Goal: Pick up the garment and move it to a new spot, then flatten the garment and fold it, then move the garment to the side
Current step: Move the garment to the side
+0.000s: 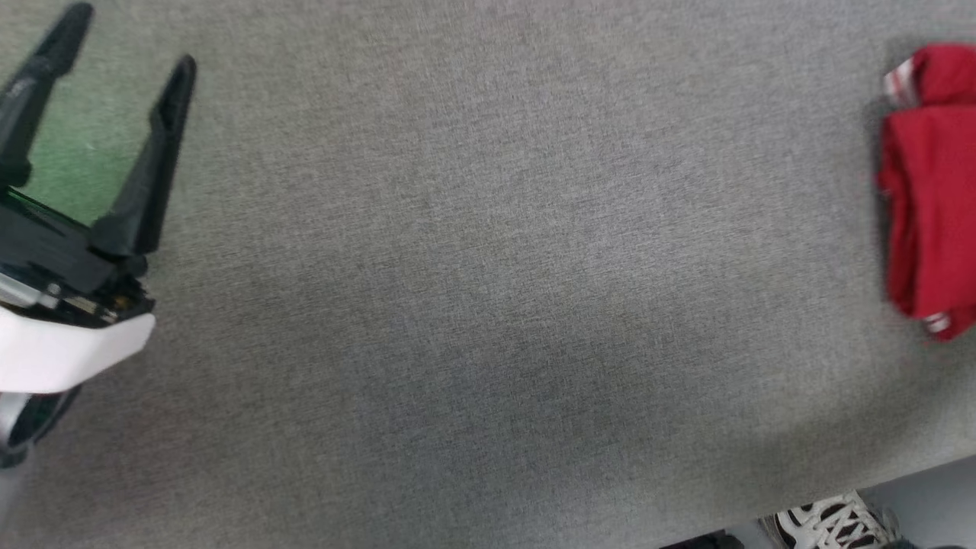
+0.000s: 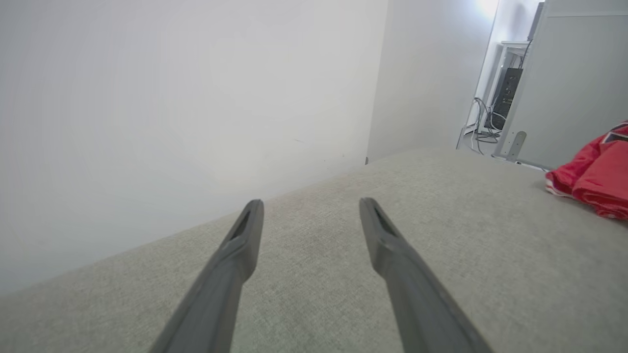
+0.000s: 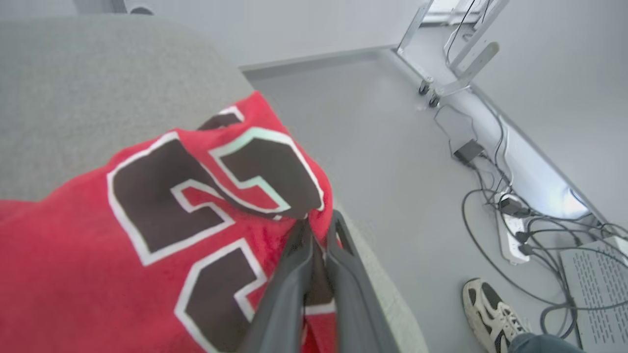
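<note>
At right edge of table, right gripper pinched shut on shirt fold; soft, light, floppy, best grabbed at folded edge. Left gripper spread wide, empty.

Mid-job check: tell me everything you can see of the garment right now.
The garment is a red, soft-looking shirt with black, white-outlined numerals and red-white striped trim at its ends. It lies bunched and folded over itself, not flat, at the right edge of the grey fabric-covered table. The right tool is shut on a fold of cloth beside the numerals.
</note>
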Robot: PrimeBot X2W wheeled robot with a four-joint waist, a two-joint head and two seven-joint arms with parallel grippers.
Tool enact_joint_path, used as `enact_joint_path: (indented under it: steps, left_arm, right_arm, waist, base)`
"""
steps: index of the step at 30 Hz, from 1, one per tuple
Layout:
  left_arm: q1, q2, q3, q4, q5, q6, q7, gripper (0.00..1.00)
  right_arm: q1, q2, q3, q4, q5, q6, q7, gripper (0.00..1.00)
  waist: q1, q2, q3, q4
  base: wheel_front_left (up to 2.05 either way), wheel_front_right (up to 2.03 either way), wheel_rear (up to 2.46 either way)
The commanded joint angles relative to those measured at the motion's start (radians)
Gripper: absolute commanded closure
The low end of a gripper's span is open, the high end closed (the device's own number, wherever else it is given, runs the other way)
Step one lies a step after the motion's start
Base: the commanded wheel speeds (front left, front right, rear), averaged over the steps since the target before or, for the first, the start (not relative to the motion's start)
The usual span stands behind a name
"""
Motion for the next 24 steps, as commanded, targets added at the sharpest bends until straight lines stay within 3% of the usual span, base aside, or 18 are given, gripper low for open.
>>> enact_joint_path:
  steps: [1, 11, 20, 21, 23, 24]
  left_arm:
    - [-0.021, 0.011, 0.013, -0.011, -0.008, 0.002, -0.005, 0.00]
    - [-0.011, 0.049, 0.058, -0.046, -0.017, 0.002, -0.005, 0.00]
    - [0.000, 0.033, 0.054, -0.039, -0.008, 0.002, -0.005, 0.00]
    - [0.002, 0.031, 0.052, -0.036, -0.008, 0.002, -0.005, 0.00]
    - [0.005, 0.016, 0.051, -0.030, -0.006, 0.002, -0.005, 0.00]
    - [0.008, 0.007, 0.052, -0.027, -0.005, 0.002, -0.005, 0.00]
  right_arm:
    - [-0.051, -0.013, -0.015, 0.025, -0.037, -0.002, -0.041, 1.00]
    - [-0.231, 0.002, -0.076, 0.171, -0.255, -0.002, -0.171, 1.00]
    - [-0.284, 0.025, -0.125, 0.270, -0.322, -0.002, -0.238, 1.00]
    - [-0.287, 0.024, -0.128, 0.279, -0.330, -0.002, -0.245, 0.70]
    - [-0.283, 0.022, -0.129, 0.297, -0.341, -0.002, -0.258, 0.00]
    - [-0.275, 0.016, -0.123, 0.305, -0.349, -0.002, -0.266, 0.00]
  waist:
    - [0.0000, 0.0000, 0.031, -0.007]
    - [0.0000, 0.0000, 0.076, 0.000]
    - [0.0000, 0.0000, 0.057, 0.013]
    - [0.0000, 0.0000, 0.052, 0.014]
    - [0.0000, 0.0000, 0.035, 0.019]
    - [0.0000, 0.0000, 0.025, 0.021]
  base:
    - [0.00, 0.00, 0.00]
    - [0.00, 0.00, 0.00]
    - [0.00, 0.00, 0.00]
    - [0.00, 0.00, 0.00]
    - [0.00, 0.00, 0.00]
    - [0.00, 0.00, 0.00]
